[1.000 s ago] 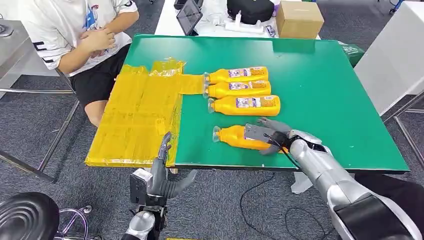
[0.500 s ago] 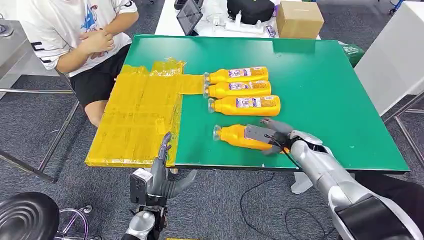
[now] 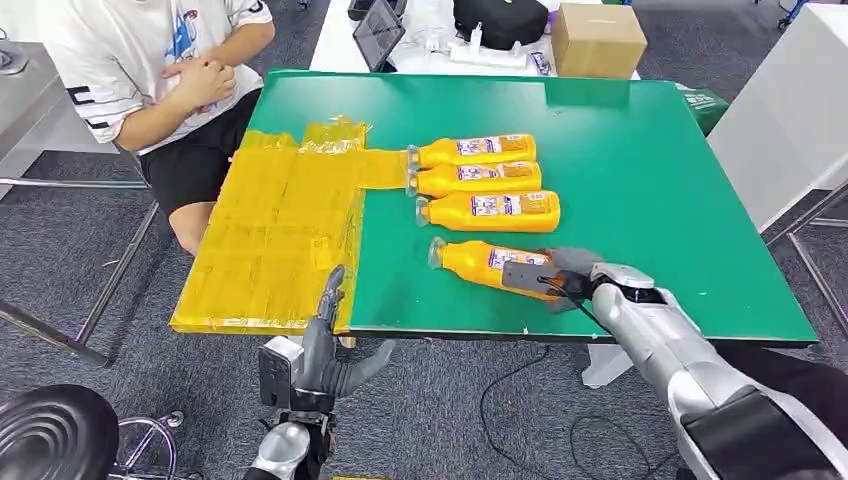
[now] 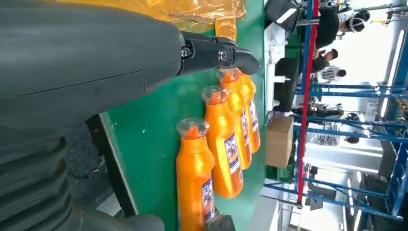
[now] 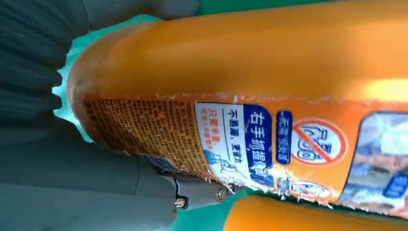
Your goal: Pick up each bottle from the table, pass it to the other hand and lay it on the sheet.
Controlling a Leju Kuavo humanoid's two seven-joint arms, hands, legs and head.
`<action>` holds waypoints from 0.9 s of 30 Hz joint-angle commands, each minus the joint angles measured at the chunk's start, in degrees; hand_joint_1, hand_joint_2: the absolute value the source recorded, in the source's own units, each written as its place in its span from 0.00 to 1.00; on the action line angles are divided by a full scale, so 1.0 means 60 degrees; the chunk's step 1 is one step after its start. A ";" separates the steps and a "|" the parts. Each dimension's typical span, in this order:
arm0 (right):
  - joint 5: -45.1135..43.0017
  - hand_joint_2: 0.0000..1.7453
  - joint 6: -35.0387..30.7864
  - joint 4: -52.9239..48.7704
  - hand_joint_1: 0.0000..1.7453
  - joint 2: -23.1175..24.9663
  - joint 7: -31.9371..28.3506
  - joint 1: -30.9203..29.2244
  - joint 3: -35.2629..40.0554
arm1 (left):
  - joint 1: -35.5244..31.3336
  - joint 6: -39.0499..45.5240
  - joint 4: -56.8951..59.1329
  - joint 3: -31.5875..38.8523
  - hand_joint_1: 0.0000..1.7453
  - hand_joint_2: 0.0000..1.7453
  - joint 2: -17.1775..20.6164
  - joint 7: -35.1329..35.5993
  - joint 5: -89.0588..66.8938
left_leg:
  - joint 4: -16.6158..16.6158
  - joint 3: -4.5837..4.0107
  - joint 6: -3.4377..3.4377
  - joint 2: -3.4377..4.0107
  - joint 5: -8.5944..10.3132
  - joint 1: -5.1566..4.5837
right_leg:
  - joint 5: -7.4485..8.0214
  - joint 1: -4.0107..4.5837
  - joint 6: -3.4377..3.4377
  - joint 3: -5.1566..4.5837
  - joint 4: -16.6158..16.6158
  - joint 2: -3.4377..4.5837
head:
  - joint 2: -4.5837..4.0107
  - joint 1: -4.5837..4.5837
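Since a second ago, the nearest bottle [image 3: 480,265] has swung slightly as the right hand [image 3: 556,279] clenched round its base. On the green desk [image 3: 640,180], the yellow sheet [image 3: 275,235] lies bare; three bottles [image 3: 478,180] lie alongside. The left hand [image 3: 330,350] hangs released, above the desk edge.

Right arm: reaches forward over the tabletop [image 3: 640,180].
Right hand [image 3: 556,281]: fingers wrapped around the nearest orange bottle [image 3: 480,264].
Left hand [image 3: 325,350]: raised, fingers apart, holding nothing.

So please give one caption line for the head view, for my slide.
Right robot hand grips the nearest of four orange bottles on the green table; left robot hand waits open beside the yellow sheet.
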 commanded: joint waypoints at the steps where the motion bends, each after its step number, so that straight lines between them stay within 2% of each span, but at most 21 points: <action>1: 0.0168 1.00 0.0018 0.0472 1.00 -0.0104 0.0108 -0.0018 0.0931 | -0.0241 -0.0064 0.0612 0.0140 0.00 1.00 -0.0115 0.0016 0.0046 | -0.0005 0.0043 -0.0008 0.0000 -0.0015 0.0005 | -0.0012 0.0007 -0.0014 0.0050 -0.0014 -0.0010 | 0.0000 -0.0007; 11: 0.0056 1.00 -0.0376 0.0279 1.00 -0.0043 0.0045 0.0144 0.0708 | -0.0194 -0.0074 0.0538 0.0158 0.00 1.00 -0.0128 0.0005 0.0074 | -0.0004 0.0043 -0.0012 0.0001 -0.0014 0.0008 | -0.0011 0.0011 -0.0019 0.0054 -0.0014 -0.0010 | 0.0000 0.0000; 14: -0.0426 1.00 -0.1837 -0.0705 1.00 0.0043 -0.0356 0.0842 -0.0228 | 0.0001 -0.0061 0.0263 0.0146 0.00 1.00 -0.0113 0.0013 0.0056 | -0.0006 0.0039 -0.0011 0.0000 -0.0013 0.0007 | -0.0010 0.0010 -0.0016 0.0048 -0.0015 -0.0010 | 0.0000 0.0000; 15: -0.0543 1.00 -0.2872 -0.1419 1.00 0.0146 -0.0676 0.1319 -0.0798 | 0.0073 -0.0042 0.0158 0.0139 0.00 1.00 -0.0115 0.0019 0.0042 | -0.0008 0.0030 -0.0008 0.0000 -0.0009 0.0006 | -0.0007 0.0009 -0.0011 0.0038 -0.0016 -0.0007 | 0.0000 0.0000; 17: -0.0493 1.00 -0.5266 -0.3668 1.00 0.0967 -0.1425 0.2696 -0.2620 | 0.0264 0.0068 -0.0177 0.0127 0.00 1.00 -0.0138 0.0032 0.0023 | -0.0009 0.0038 -0.0010 0.0015 -0.0016 0.0014 | -0.0006 0.0017 -0.0015 0.0047 -0.0022 0.0006 | 0.0000 0.0000; 19: -0.0461 1.00 -0.7029 -0.6274 1.00 0.2033 -0.2116 0.3890 -0.3968 | 0.0400 0.0089 -0.0503 0.0039 0.00 1.00 -0.0153 0.0103 0.0195 | -0.0014 0.0047 -0.0018 0.0052 -0.0028 0.0014 | -0.0007 0.0018 -0.0023 0.0045 -0.0021 0.0042 | 0.0000 0.0000; 21: -0.0955 1.00 -0.8147 -0.8168 1.00 0.2747 -0.2806 0.4739 -0.4657 | 0.0433 0.0081 -0.0671 -0.0117 0.00 1.00 -0.0117 0.0121 0.0379 | 0.0007 0.0056 -0.0030 0.0092 -0.0063 0.0019 | -0.0030 0.0026 -0.0037 0.0046 0.0006 0.0081 | 0.0000 0.0007; 22: -0.1060 1.00 -0.8724 -0.9157 1.00 0.3015 -0.3269 0.5224 -0.4869 | 0.0399 -0.0109 -0.0746 -0.0180 0.00 1.00 -0.0121 0.0221 0.0704 | 0.0000 -0.0008 -0.0020 0.0084 -0.0031 0.0012 | -0.0002 0.0020 -0.0021 -0.0018 0.0009 0.0079 | 0.0000 0.0000; 26: -0.1275 1.00 -0.8747 -1.0804 1.00 0.4571 -0.5664 0.6408 -0.6621 | 0.0007 -0.0662 -0.0918 -0.0581 0.00 1.00 0.0021 0.0525 0.1388 | 0.0017 0.0001 -0.0035 -0.0028 -0.0049 0.0027 | -0.0065 0.0037 -0.0038 0.0006 0.0033 -0.0031 | 0.0000 -0.0007; 27: -0.1394 1.00 -0.8747 -1.0893 1.00 0.4653 -0.5887 0.6503 -0.6769 | -0.0084 -0.0775 -0.0968 -0.0624 0.00 1.00 0.0044 0.0576 0.1484 | 0.0007 -0.0027 -0.0024 -0.0084 -0.0027 0.0024 | -0.0056 0.0036 -0.0034 -0.0013 0.0025 -0.0063 | 0.0000 -0.0003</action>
